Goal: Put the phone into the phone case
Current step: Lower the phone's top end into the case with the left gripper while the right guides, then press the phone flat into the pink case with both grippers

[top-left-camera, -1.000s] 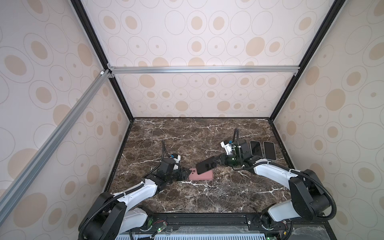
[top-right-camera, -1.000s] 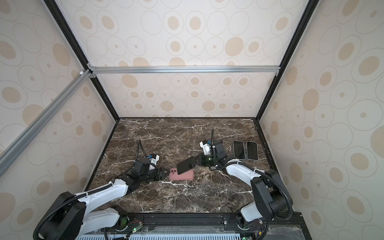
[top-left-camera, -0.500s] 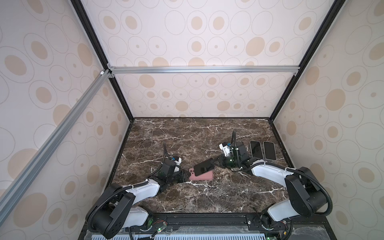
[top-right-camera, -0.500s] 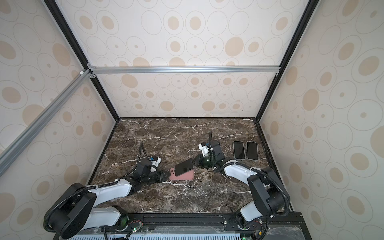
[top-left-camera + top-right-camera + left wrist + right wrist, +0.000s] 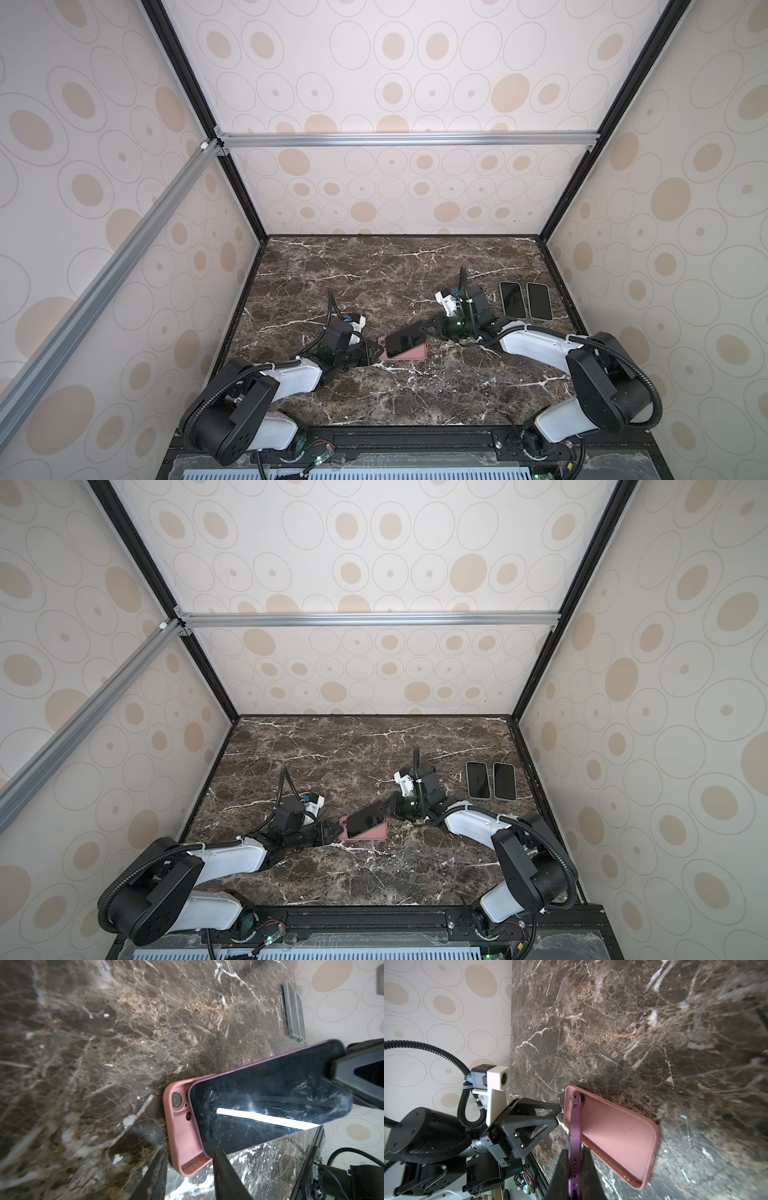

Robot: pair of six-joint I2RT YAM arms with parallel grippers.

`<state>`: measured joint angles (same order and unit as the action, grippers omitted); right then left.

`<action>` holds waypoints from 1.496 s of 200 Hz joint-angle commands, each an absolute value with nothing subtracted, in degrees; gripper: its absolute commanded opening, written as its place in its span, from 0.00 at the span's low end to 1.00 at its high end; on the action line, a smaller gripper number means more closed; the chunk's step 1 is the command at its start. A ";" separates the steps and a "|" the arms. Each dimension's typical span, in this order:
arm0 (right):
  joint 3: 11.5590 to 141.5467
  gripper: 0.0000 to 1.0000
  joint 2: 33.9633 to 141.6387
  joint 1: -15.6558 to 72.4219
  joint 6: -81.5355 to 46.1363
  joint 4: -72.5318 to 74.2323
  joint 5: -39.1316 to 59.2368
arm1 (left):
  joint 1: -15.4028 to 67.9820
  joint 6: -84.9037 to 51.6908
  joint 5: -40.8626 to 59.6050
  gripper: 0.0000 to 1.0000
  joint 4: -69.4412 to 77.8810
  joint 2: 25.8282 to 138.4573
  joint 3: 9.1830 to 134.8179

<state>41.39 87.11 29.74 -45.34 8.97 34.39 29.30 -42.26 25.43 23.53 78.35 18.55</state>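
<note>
A pink phone case lies open side up on the marble table. The phone, with a black screen and purple edge, leans tilted over the case. Its low end rests inside the case's camera-hole end, and its other end is raised. My right gripper is shut on the phone's raised end, pinching its purple edge. My left gripper is at the case's left end, and its two fingers are still part open around that end.
Two more dark phones lie side by side at the right rear of the table, near the right wall. Patterned walls close in three sides of the table. A black rail runs along the front edge.
My left gripper has slid right up to the case's end and its fingers have narrowed around it. The right gripper has brought the phone's low end down into the case.
</note>
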 commanded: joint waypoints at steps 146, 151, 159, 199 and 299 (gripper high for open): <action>42.10 0.00 96.13 31.23 -47.47 12.75 35.95 | 29.01 -44.90 29.26 0.33 31.44 82.60 16.35; 42.03 0.00 96.36 31.23 -47.29 12.54 35.80 | 28.96 -44.93 29.21 0.33 31.46 82.66 16.30; 42.23 0.01 96.63 31.40 -46.92 11.94 35.62 | 28.98 -44.87 29.16 0.33 31.46 82.70 16.25; 44.12 0.12 96.95 32.09 -42.16 4.49 32.32 | 28.94 -44.61 29.00 0.33 31.13 82.93 16.34; 52.30 0.25 98.25 35.80 -32.25 -12.26 21.37 | 29.03 -43.71 29.27 0.30 30.19 83.76 17.22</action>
<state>51.09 96.16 33.58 -35.97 -3.46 25.47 28.99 -44.14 28.86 30.55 82.35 16.32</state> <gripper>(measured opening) 0.229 0.311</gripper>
